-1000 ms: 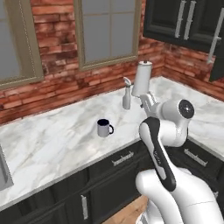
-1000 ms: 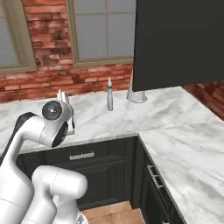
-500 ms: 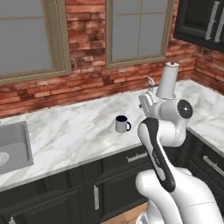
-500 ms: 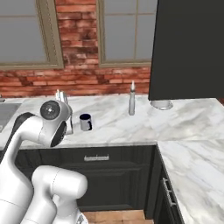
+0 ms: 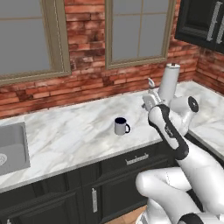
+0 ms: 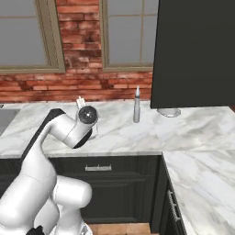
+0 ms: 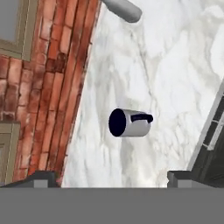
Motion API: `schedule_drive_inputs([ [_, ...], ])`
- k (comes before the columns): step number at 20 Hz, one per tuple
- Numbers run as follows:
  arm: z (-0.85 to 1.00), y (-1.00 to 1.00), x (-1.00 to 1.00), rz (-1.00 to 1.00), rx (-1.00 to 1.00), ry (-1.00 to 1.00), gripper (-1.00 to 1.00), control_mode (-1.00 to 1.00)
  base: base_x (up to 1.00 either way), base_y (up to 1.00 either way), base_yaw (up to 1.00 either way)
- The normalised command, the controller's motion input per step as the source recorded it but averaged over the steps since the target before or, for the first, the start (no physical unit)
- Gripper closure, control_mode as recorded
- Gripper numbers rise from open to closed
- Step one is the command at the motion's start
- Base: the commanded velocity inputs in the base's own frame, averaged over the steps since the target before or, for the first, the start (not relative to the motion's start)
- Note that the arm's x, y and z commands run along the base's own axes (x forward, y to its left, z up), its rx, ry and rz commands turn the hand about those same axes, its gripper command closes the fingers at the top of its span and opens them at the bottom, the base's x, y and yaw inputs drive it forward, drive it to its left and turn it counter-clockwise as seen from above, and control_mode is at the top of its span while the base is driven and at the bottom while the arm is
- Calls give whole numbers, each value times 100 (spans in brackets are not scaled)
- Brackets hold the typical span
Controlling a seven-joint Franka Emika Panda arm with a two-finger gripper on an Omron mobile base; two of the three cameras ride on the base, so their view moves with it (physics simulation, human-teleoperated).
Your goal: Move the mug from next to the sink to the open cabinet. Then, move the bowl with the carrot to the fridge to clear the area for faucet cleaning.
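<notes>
Mug [image 5: 121, 126] upright on the marble counter [image 5: 65, 131], just below centre of the left base frame, handle to the right, standing alone and well apart from the sink [image 5: 11, 148] at the left edge. In the hand frame, same mug [image 7: 129, 123] at centre, seen rolled sideways, dark mouth to the left and dark handle on top, pale side showing, bare counter [image 7: 175, 65] all round it. Gripper [image 5: 150, 89] right of centre in the left base frame, raised above the counter beside a tall pale cylinder [image 5: 168, 83], apart from the mug and touching nothing. In the right base frame, gripper [image 6: 81, 101] left of centre, peeking above the dark wrist joint, with a slim bottle [image 6: 136, 106] to its right near centre. In the hand frame, fingertips [image 7: 41, 178] at the bottom corners, spread wide, nothing between them. Brick wall [image 5: 87, 65] with two windows [image 5: 138, 30] across the top of the left base frame; dark cabinet [image 5: 203, 22] with silver bar handles in the upper right corner. Large dark cabinet door [image 6: 195, 53] in the upper right of the right base frame, with a round grey base [image 6: 168, 111] on the counter beneath it. Grey cylinder end [image 7: 122, 8] at the top of the hand frame; dark drawer front with a silver handle [image 7: 214, 131] at the right edge.
</notes>
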Motion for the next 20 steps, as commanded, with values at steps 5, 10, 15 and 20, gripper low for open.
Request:
schedule_drive_inputs([
  [5,-29,-14,64,52,-13,23,-100,-100,0,0,0],
  [10,-53,0,16,67,-26,12,-100,-100,0,0,0],
  [15,-83,20,-17,75,-33,-12,-100,-100,0,0,0],
  [20,-72,36,-12,52,-16,-45,-100,-100,0,0,0],
])
